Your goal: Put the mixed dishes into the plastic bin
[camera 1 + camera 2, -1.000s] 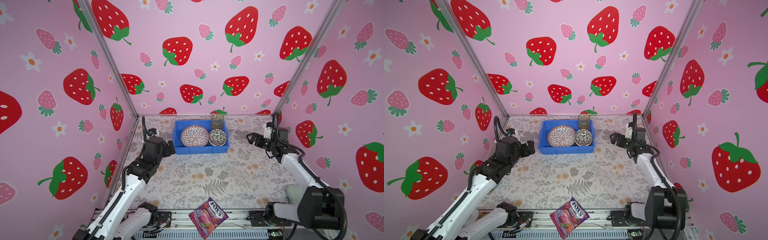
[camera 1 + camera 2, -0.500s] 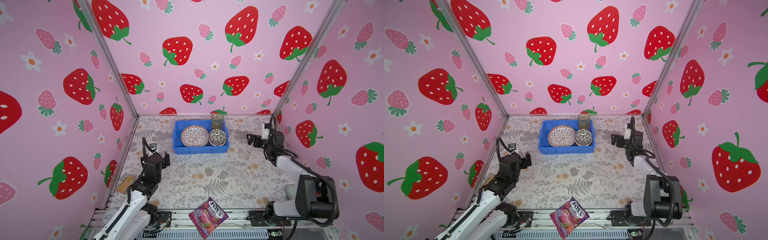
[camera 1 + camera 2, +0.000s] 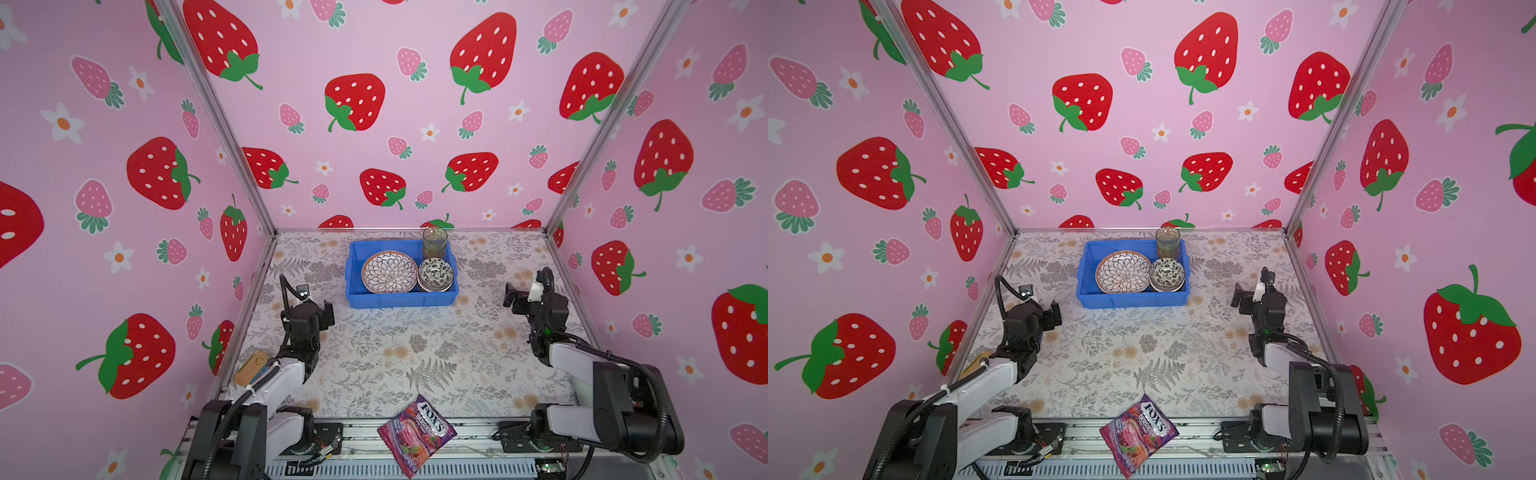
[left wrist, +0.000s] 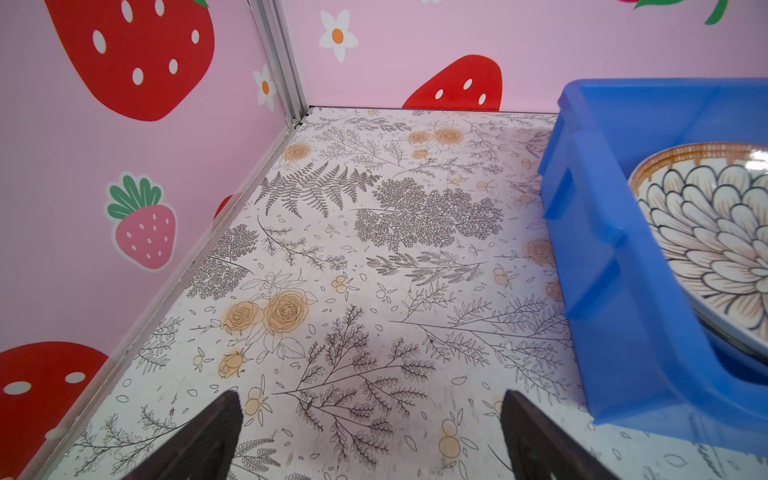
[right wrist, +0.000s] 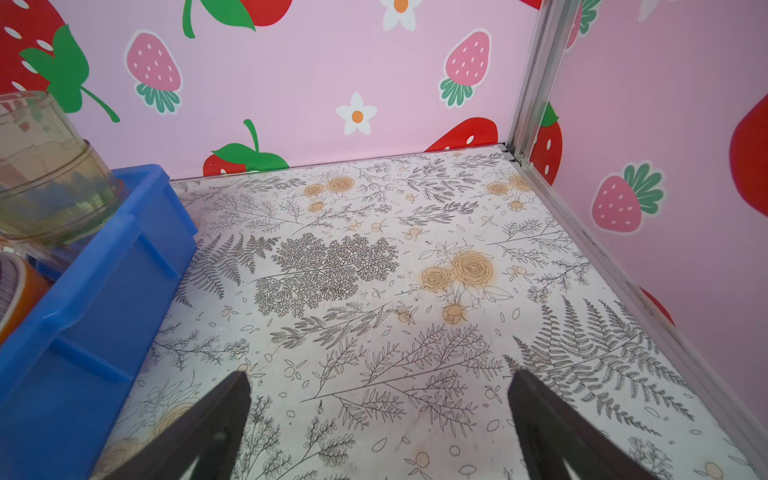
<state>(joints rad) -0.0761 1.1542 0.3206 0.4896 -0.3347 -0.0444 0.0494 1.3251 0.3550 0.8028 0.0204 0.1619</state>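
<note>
Blue bin, long axis left-right, glasses upright

The bright blue plastic bin sits toward the back middle of the table, its long side facing forward. Inside on the left, a round plate with a brown rim and a petal pattern lies face up. Just beside it on the right sits a small bowl with a dark pattern. Behind the bowl, in the back right corner, a greenish clear glass stands upright, rising above the rim.
</note>
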